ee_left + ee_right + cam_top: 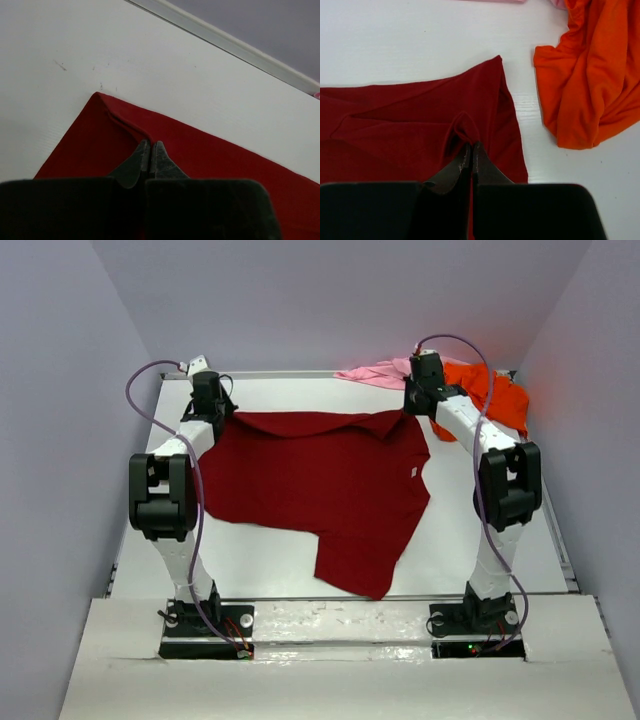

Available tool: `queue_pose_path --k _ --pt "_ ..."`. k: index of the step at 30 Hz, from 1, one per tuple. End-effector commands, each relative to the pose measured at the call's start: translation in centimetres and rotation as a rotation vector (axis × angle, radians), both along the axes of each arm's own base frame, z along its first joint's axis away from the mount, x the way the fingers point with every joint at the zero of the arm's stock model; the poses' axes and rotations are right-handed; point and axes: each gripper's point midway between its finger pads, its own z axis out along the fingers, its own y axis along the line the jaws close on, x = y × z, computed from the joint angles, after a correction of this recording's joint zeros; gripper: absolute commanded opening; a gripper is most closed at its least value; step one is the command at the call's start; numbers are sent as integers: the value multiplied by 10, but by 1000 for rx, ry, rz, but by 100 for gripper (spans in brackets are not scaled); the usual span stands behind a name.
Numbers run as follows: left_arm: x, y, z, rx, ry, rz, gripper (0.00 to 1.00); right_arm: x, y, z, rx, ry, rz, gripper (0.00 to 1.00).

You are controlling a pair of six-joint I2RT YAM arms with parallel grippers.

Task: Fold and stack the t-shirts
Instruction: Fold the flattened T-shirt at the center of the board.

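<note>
The dark red t-shirt (pixel 320 485) lies spread across the middle of the table. My left gripper (pixel 212 412) is shut on a pinched fold of the red cloth (pixel 125 125) near its far left corner. My right gripper (pixel 418 405) is shut on a raised pucker of the red shirt (pixel 462 125) near its far right corner. The orange t-shirt (pixel 495 400) lies crumpled at the far right, also in the right wrist view (pixel 595 75). The pale pink t-shirt (pixel 375 372) lies bunched at the far edge, beside the orange one.
A raised white rim (pixel 225 42) runs along the table's far edge. Grey walls close in the left, right and far sides. A sleeve of the red shirt hangs toward the near edge (pixel 355 575). Bare table (pixel 270 555) lies at the near left.
</note>
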Motion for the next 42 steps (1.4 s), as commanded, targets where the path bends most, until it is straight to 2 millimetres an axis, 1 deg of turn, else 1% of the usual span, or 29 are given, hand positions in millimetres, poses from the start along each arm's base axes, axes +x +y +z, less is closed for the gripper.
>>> queue_pose_path --k 1,2,3,4,6,7,8,9,11,12,13,14,15,17,18,21,22,23,24,26,29,31,34,36,37,38,39,41,42 --pt "-18 6 51 -3 -104 34 0 -13 1 51 53 -134 -8 0" --pt "-22 6 50 -4 -102 36 0 -18 -1 51 51 -131 -11 0" --pt "-25 7 50 -4 -99 39 0 -26 -3 43 51 -110 -14 0" --pt "-30 8 50 -8 -97 45 0 -31 -3 50 58 -123 -12 0" --pt "-34 8 49 -8 -88 48 0 -40 -1 51 61 -121 -5 0" --pt "-36 10 51 -2 -89 52 0 -47 -2 45 56 -104 -5 0" --pt "-37 11 49 7 -85 52 0 -51 -5 50 52 -109 -11 0" --pt "-38 12 50 15 -86 52 0 -55 -6 49 51 -107 -12 0" --pt "-39 18 48 35 -84 66 0 -66 -10 41 40 -87 -16 0" --pt "-39 20 44 37 -73 66 0 -70 -12 38 38 -80 -19 0" --pt "-39 22 40 37 -65 71 0 -76 -13 28 32 -58 -19 0" --pt "-39 24 36 38 -56 75 0 -77 -13 30 34 -62 -19 0" --pt "-40 27 31 35 -44 83 0 -83 -10 21 29 -42 -11 0" --pt "-40 29 19 35 -16 95 0 -87 -11 15 36 -27 -17 0" --pt "-40 28 14 31 -5 94 0 -92 -10 7 45 -9 -22 0" --pt "-40 32 -4 32 58 116 0 -102 0 -12 54 37 -1 0" --pt "-39 32 -15 32 86 119 0 -104 -1 -17 51 47 -9 0" --pt "-39 31 -20 29 101 116 0 -107 1 -22 48 58 -6 0" --pt "-39 32 -28 28 124 124 0 -112 1 -32 51 81 -14 0" --pt "-39 32 -33 24 139 133 0 -117 -1 -40 48 99 -23 0" --pt "-41 34 -49 30 189 144 0 -127 -6 -56 39 134 -42 0" --pt "-44 48 -65 14 233 177 0 -136 -9 -69 30 166 -58 0" --pt "-44 51 -75 -14 275 175 0 -144 -9 -80 43 199 -63 0" --pt "-42 50 -75 -18 273 171 0 -152 -12 -90 34 226 -77 0" --pt "-42 50 -77 -19 279 170 15 -155 -13 -94 33 238 -89 0" --pt "-40 52 -73 -18 274 176 27 -157 -16 -95 23 242 -98 0" --pt "-40 54 -67 -17 264 189 49 -159 -17 -95 22 246 -103 11" --pt "-42 58 -57 -11 244 205 59 -159 -18 -90 21 237 -112 31" --pt "-41 62 -42 -3 213 223 64 -158 -18 -82 26 223 -115 47"
